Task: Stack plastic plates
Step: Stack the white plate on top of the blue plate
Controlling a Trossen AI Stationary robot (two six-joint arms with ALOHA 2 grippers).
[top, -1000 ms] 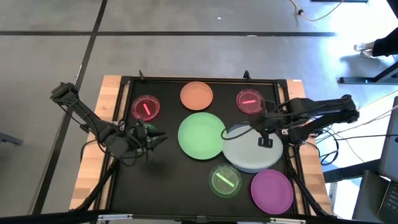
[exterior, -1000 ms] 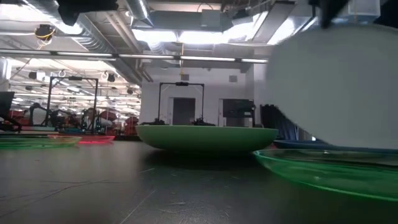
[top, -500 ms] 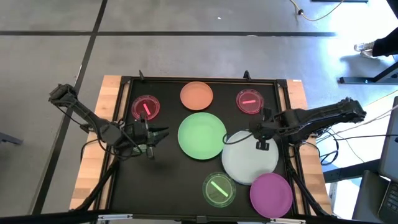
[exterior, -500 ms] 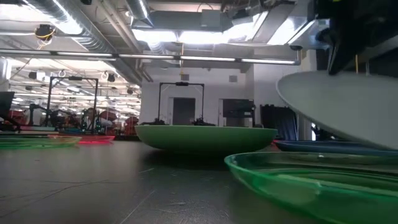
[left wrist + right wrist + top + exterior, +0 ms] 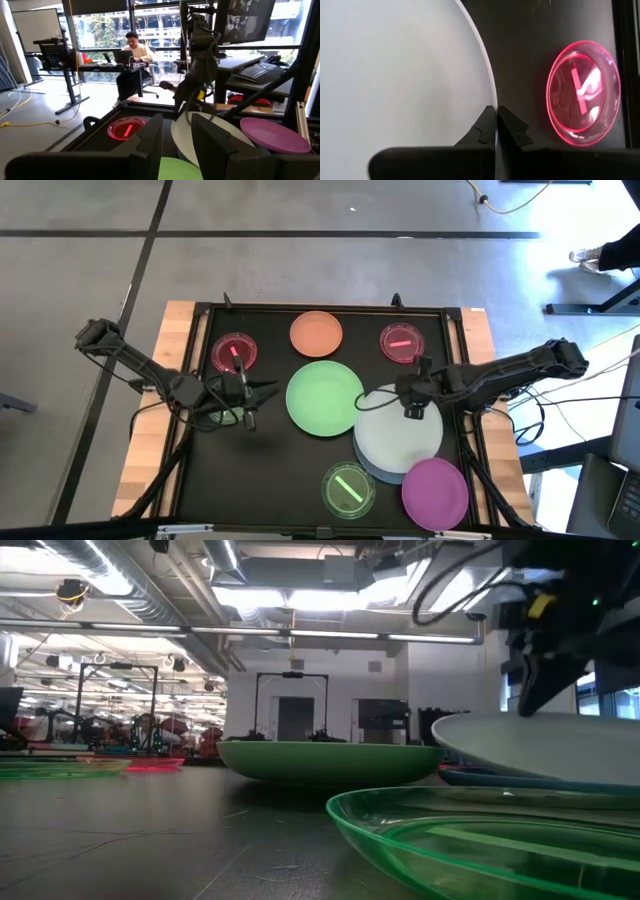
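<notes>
In the high view a large green plate (image 5: pixel 325 398) rests flat at the table's middle. A whitish plate (image 5: pixel 400 435) hangs nearly level over a blue plate (image 5: pixel 371 469), whose rim peeks out below it. My right gripper (image 5: pixel 412 404) is shut on the whitish plate's far rim. A purple plate (image 5: pixel 435 490) and a small green striped dish (image 5: pixel 348 488) lie near the table's near edge. An orange plate (image 5: pixel 316 333) and two pink dishes (image 5: pixel 234 352) (image 5: pixel 401 341) lie by the far edge. My left gripper (image 5: pixel 262 390) hovers open just left of the green plate. My right gripper pinches the whitish plate's rim (image 5: pixel 492 98) on its far side between the two fingers (image 5: pixel 512 131), which come from above and lie across the edge. The plate (image 5: pixel 545 737) sits nearly level just above the blue plate (image 5: pixel 500 778); whether they touch, I cannot tell.
The black mat has a raised dark frame (image 5: pixel 330 308) and wooden strips (image 5: pixel 150 445) at its sides. Bare mat (image 5: pixel 270 470) lies in the near-left part. A person (image 5: pixel 131 55) sits at a desk beyond the table in the left wrist view.
My right gripper has moved left and toward the near edge while going down, bringing the whitish plate from a steep tilt to nearly level over the blue plate. The small green striped dish has slid toward the near-left. My left gripper has crept right toward the green plate.
</notes>
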